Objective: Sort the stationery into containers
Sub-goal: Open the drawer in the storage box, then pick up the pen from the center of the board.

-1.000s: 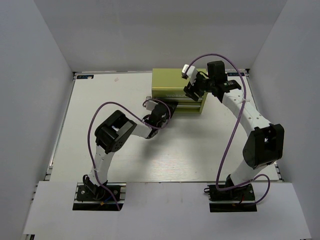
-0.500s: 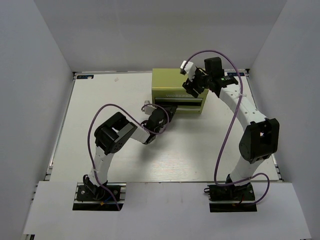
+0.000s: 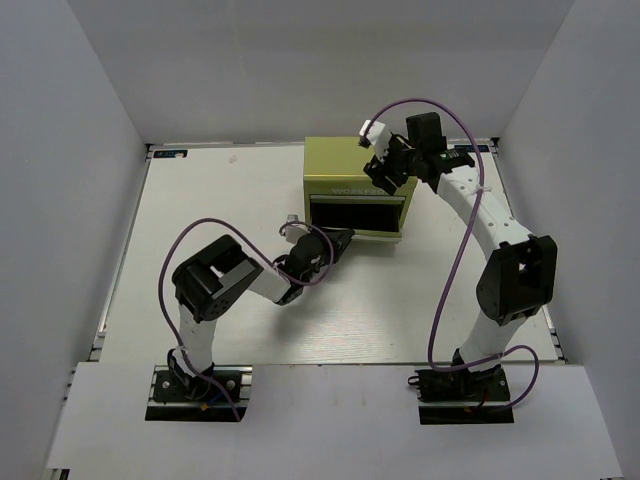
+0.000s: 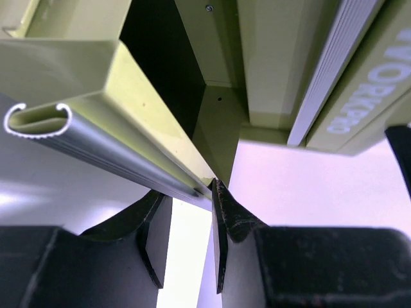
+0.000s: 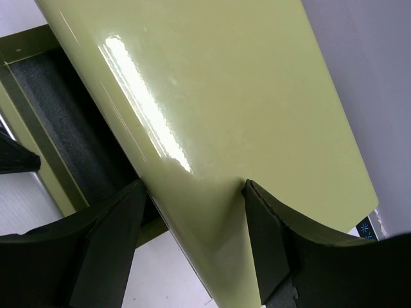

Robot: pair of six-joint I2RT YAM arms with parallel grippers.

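The olive-green chest (image 3: 340,165) stands at the back middle of the table. One front drawer (image 3: 355,214) is pulled out and shows a dark inside. My left gripper (image 3: 337,240) is shut on the drawer's silver front handle (image 4: 96,144), which runs between its fingers (image 4: 225,212). My right gripper (image 3: 384,172) is open, its fingers (image 5: 263,218) spread over the front edge of the chest's top (image 5: 225,83). The open drawer's dark liner (image 5: 64,115) shows below it. None of the small tubes is in view.
White walls close in the table at the back and both sides. The left arm's elbow (image 3: 215,275) lies low over the table's middle left. A purple cable (image 3: 455,270) hangs beside the right arm.
The drawer has slid out toward the near side with my left gripper on its handle. The left arm has folded back. My right gripper stays at the chest's top.
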